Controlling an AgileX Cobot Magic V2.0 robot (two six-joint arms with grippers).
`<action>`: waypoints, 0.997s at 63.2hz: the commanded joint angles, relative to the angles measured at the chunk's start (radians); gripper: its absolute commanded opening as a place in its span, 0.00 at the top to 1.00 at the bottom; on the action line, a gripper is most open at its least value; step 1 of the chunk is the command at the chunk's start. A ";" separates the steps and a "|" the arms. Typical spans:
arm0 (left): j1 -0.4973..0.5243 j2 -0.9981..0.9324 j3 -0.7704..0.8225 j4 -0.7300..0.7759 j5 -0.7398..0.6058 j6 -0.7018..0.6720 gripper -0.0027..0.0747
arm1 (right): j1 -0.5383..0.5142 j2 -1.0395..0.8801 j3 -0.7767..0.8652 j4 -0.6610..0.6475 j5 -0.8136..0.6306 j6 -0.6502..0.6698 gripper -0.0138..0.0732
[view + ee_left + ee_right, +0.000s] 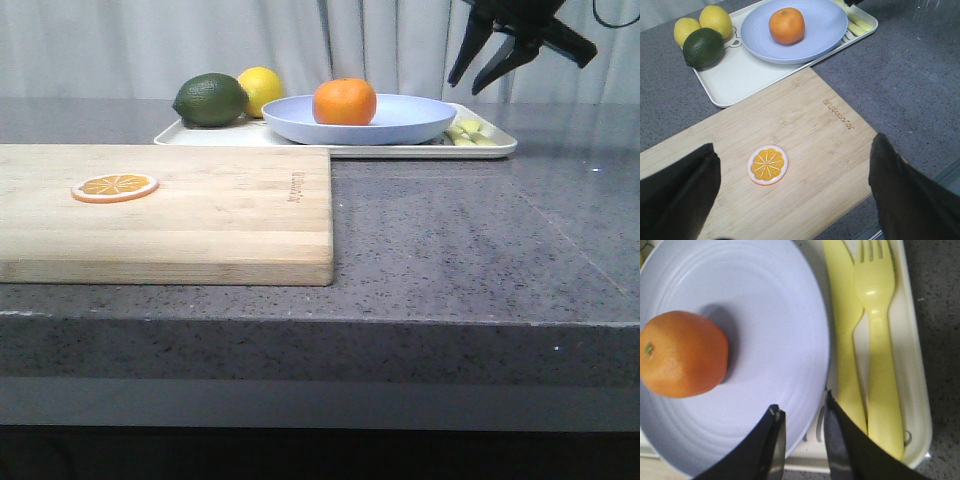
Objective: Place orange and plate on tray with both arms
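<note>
Nearest the front camera: wooden cutting board lying flat on the grey speckled desk, with a thin orange slice on its left part. Behind the board, touching or just beside its far edge, sits the cream-white tray. Plate rests on the tray, roughly central. Orange sits inside the plate, slightly left of the plate's middle.

On the tray left of the plate: dark green avocado, two yellow lemons behind it. Right of the plate, on the tray: yellow knife and yellow fork, side by side.

Right gripper is raised in the air above the tray's right end, fingers parted a little, empty. Left gripper is above the cutting board, spread wide, holding nothing.
</note>
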 commanded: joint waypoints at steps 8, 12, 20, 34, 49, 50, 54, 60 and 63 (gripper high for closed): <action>0.003 -0.010 -0.023 0.010 -0.072 -0.001 0.21 | 0.002 -0.168 -0.037 -0.009 0.044 -0.120 0.57; 0.003 -0.010 -0.023 0.010 -0.072 -0.001 0.21 | 0.008 -0.209 -0.037 -0.050 0.041 -0.125 0.57; 0.003 -0.010 -0.023 0.010 -0.072 -0.001 0.21 | 0.033 -0.303 -0.021 -0.167 0.057 -0.131 0.57; 0.003 -0.010 -0.023 0.010 -0.072 -0.001 0.21 | 0.098 -0.501 0.119 -0.299 0.064 -0.161 0.57; 0.003 -0.010 -0.023 0.025 -0.065 -0.001 0.21 | 0.148 -0.790 0.462 -0.302 -0.094 -0.200 0.57; 0.003 -0.010 -0.023 0.025 -0.063 -0.001 0.21 | 0.148 -0.806 0.481 -0.303 -0.101 -0.204 0.57; 0.003 -0.010 -0.023 0.025 -0.063 -0.001 0.21 | 0.148 -0.875 0.569 -0.305 -0.130 -0.214 0.57; 0.003 -0.010 -0.023 0.025 -0.063 -0.001 0.21 | 0.148 -0.970 0.672 -0.313 -0.142 -0.248 0.57; 0.003 -0.010 -0.023 0.025 -0.063 -0.001 0.21 | 0.148 -1.015 0.710 -0.313 -0.137 -0.265 0.57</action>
